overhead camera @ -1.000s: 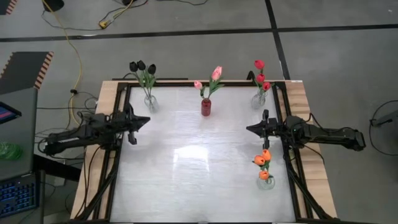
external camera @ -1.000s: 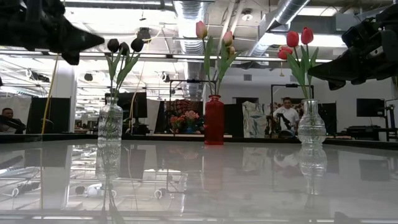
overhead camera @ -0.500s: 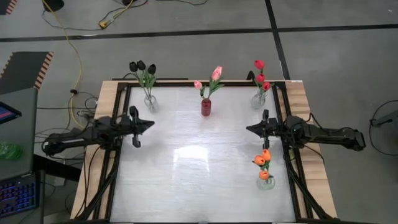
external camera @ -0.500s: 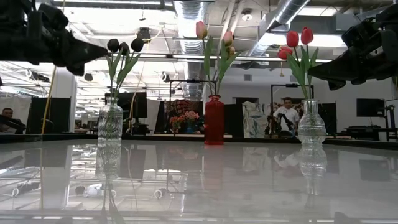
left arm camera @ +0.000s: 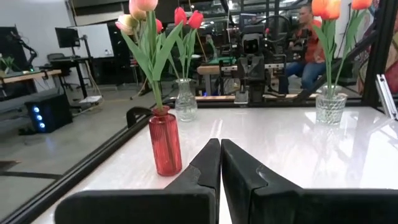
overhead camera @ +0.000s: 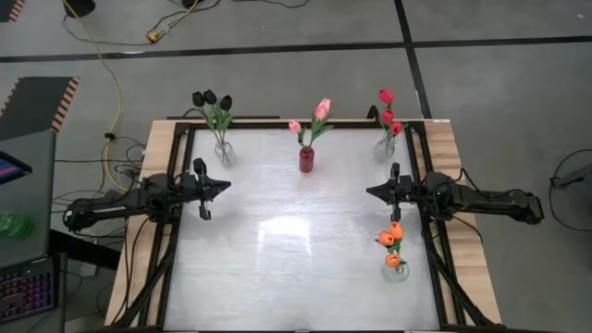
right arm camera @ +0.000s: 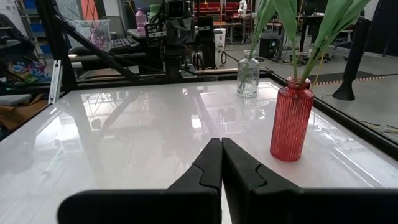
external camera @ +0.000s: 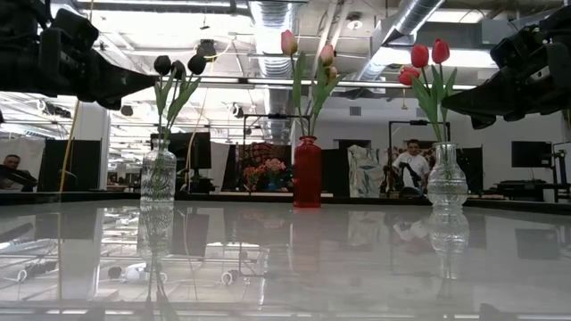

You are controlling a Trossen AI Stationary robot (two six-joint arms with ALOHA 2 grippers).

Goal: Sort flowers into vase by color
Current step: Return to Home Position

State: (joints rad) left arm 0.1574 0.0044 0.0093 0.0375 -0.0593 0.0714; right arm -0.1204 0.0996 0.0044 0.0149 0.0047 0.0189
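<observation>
One camera looks straight down, one level across; both wrist cameras share the red vase [left arm camera: 165, 146].

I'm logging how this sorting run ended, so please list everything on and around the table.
black artificial tulips: three, black, in the far-left clear glass vase
pink artificial tulips: three, pink, in the red ribbed glass vase, far middle
red artificial tulips: three, red, in the far-right clear glass vase
orange artificial tulips: three, orange, in the near-right clear glass vase
glossy white table: one, white, under both arms
people: three, in the room beyond
left gripper: dark, fingers shut, empty, left side
right gripper: dark, fingers shut, empty, right side
</observation>
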